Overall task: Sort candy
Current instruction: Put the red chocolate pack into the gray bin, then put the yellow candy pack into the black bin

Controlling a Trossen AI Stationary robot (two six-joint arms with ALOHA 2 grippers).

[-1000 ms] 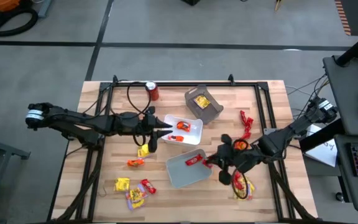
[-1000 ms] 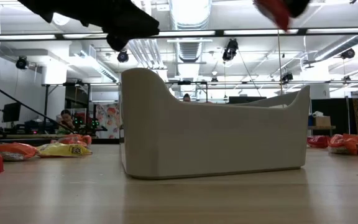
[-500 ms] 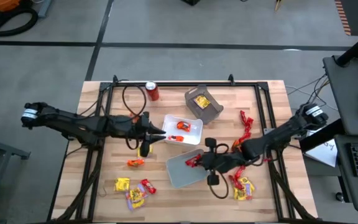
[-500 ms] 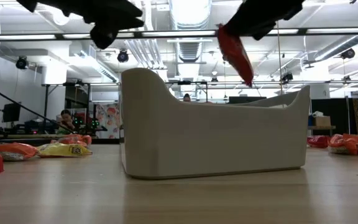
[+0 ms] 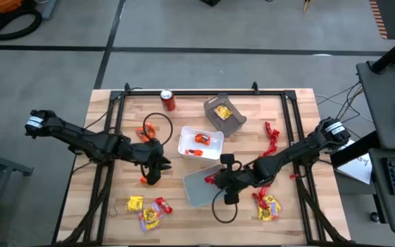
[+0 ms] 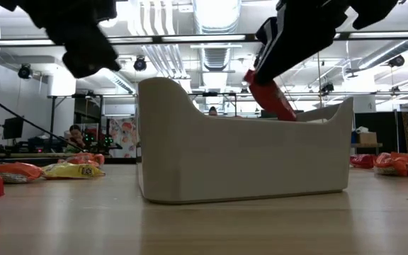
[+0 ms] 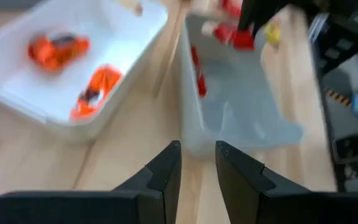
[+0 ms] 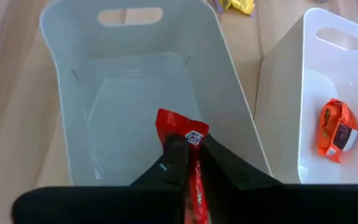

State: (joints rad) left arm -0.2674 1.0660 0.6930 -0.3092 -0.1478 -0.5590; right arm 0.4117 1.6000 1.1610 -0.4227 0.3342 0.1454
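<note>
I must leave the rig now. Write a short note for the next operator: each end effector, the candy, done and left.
Right end effector: shut on a red candy, over the grey tray.
Left end effector: slightly apart, empty, near the orange candy on the table.
Done: two orange candies in the white tray; one yellow in the dark bin.
Left: release the red one; loose candy lies at the front left, the front right and the right side.
</note>
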